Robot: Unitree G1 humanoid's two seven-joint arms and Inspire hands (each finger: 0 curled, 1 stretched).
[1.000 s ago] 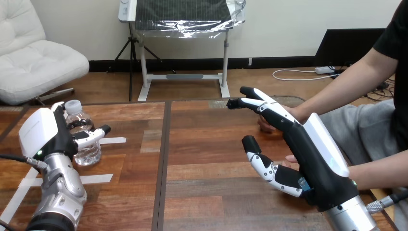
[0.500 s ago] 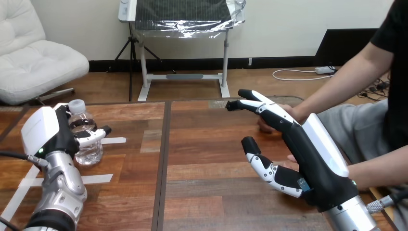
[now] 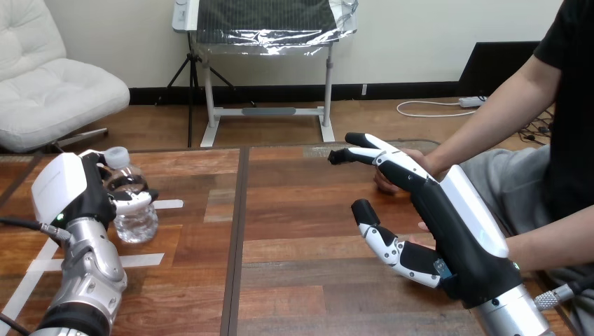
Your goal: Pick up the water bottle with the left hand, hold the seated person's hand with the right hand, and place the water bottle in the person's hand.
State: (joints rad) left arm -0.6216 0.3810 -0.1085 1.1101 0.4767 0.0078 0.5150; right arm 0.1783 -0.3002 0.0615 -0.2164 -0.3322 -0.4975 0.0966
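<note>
Grip on clear plastic water bottle [image 3: 133, 210], left of dark seam [image 3: 238, 231] in brown wooden table [image 3: 308, 280]

Left hand [image 3: 70, 192] curls its fingers round the white-capped bottle, which is tilted. Right of the seam, right hand [image 3: 434, 210] is spread with straight fingers, just beside the person's hand [image 3: 429, 162].

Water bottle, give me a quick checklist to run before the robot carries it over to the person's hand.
1. Grip, left hand curled round water bottle: ok.
2. Bottle upright: not ok, it leans.
3. Its cap on: ok.
4. Hold, right hand gripping the person's hand: not ok, fingers straight.
5. Palm open to receive: cannot tell, hidden behind right hand.
</note>
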